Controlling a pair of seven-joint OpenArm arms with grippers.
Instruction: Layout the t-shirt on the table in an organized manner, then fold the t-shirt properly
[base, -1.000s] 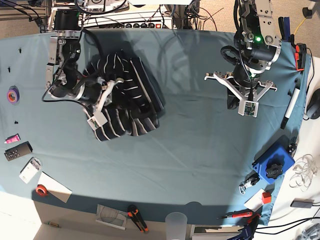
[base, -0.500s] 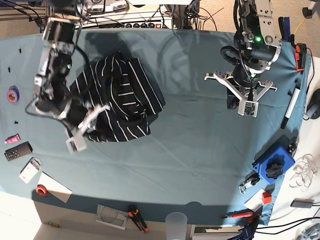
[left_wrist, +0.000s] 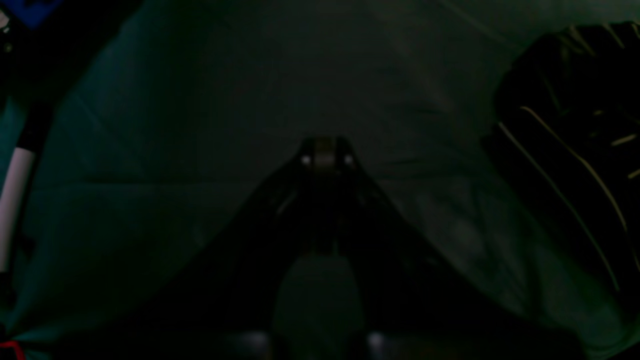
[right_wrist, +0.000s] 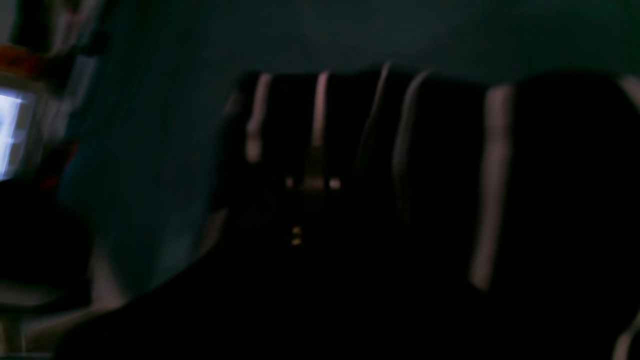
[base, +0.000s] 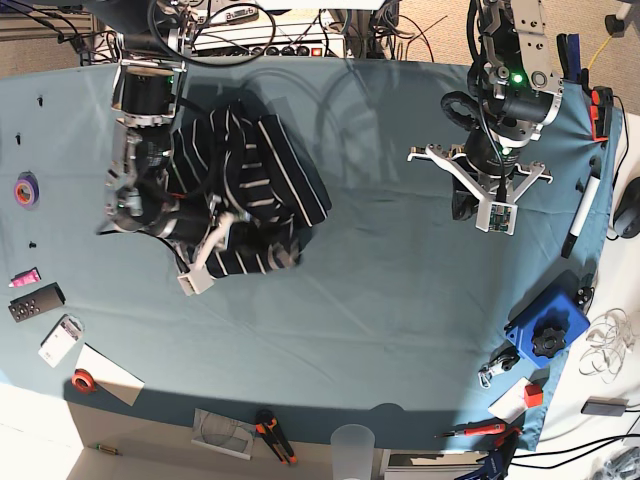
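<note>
A: Base view first. The t-shirt (base: 245, 190) is a crumpled heap toward the far-left part of the table (base: 380, 300), not spread at all.

B: And the right gripper (base: 205, 262)?

A: At the near edge of the heap, blurred with motion. A second ago it sat on top of the shirt; half a second ago it had swung out past the shirt's near-left corner; now it is back against the cloth. The heap has been dragged and reshaped each time.

B: Holding cloth?

A: Its jaws are clenched, but whether fabric is pinched I cannot tell; the right wrist view is dark and smeared.

B: The left gripper (base: 497, 208)?

A: Clenched on nothing, well right of the shirt, unmoved. I judge the layout stage barely begun; no fold is possible yet.
</note>
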